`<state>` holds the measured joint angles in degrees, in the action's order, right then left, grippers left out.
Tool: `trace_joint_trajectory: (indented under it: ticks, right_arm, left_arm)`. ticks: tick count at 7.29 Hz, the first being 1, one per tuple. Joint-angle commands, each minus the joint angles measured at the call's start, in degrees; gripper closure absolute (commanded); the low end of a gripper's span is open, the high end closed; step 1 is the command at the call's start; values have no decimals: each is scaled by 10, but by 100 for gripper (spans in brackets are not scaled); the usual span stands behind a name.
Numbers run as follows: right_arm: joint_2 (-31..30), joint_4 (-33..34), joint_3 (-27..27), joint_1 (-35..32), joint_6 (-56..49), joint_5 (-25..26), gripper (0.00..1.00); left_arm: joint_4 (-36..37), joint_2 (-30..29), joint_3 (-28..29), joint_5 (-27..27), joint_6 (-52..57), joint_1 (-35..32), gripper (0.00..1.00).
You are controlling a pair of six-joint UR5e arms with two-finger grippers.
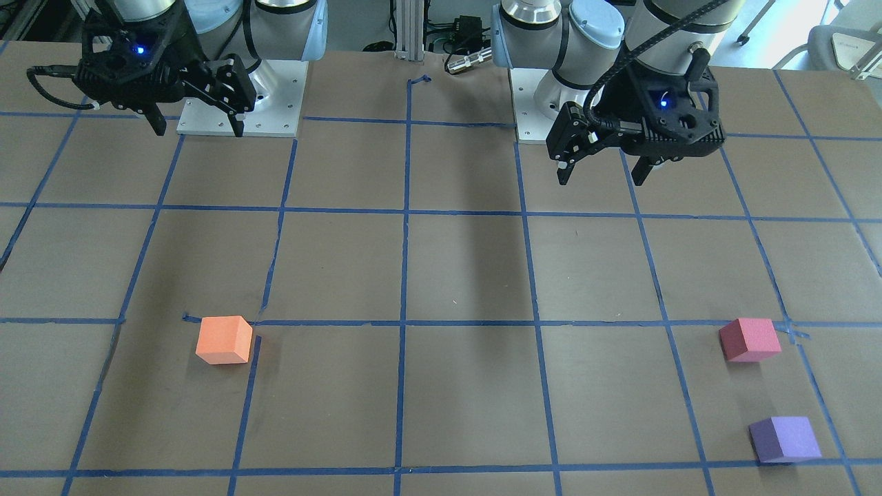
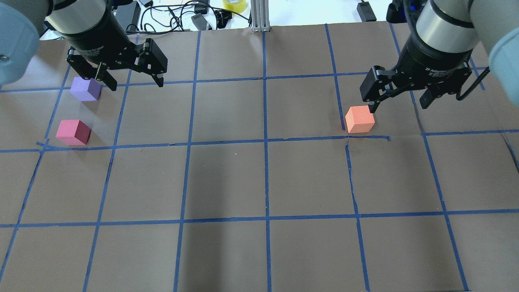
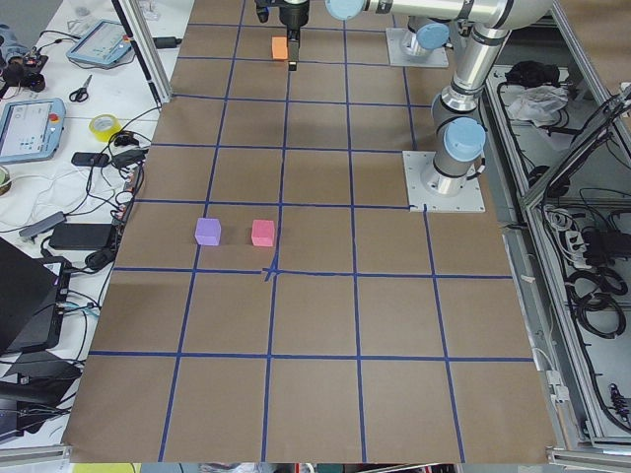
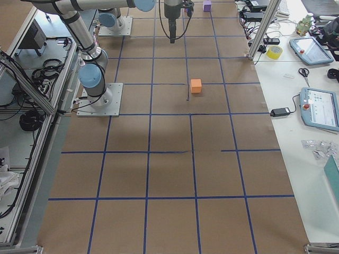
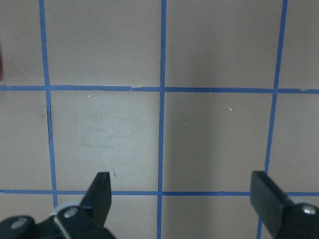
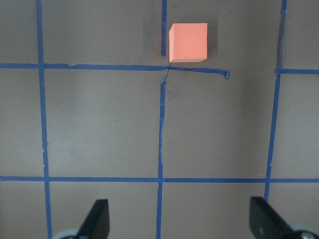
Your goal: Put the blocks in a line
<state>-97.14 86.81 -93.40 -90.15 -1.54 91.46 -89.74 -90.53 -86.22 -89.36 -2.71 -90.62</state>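
Upper left of overhead view: left gripper [image 2: 136, 83] spread wide; purple block [image 2: 85, 89] just left of it in frame, reddish-pink block [image 2: 73, 132] below that. Upper right: right gripper [image 2: 398, 106] spread wide; orange block [image 2: 359, 119] at its lower left, by tape crossing [image 2: 347, 138].
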Motion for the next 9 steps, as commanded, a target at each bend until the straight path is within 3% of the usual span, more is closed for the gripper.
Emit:
trace_joint_trajectory:
  ticks: [1, 6, 8, 9]
  right_arm:
    - [1, 1, 0, 1, -7, 1, 0]
    - [3, 7, 0, 5, -6, 4, 0]
    - [18, 13, -1, 6, 4, 47, 0]
    - [23, 13, -1, 6, 0, 44, 0]
  left_arm:
    - [0, 2, 0, 1, 0, 0, 0]
    - [0, 3, -1, 0, 0, -1, 0]
    - [0, 4, -1, 1, 1, -1, 0]
    - [0, 4, -1, 0, 1, 2, 0]
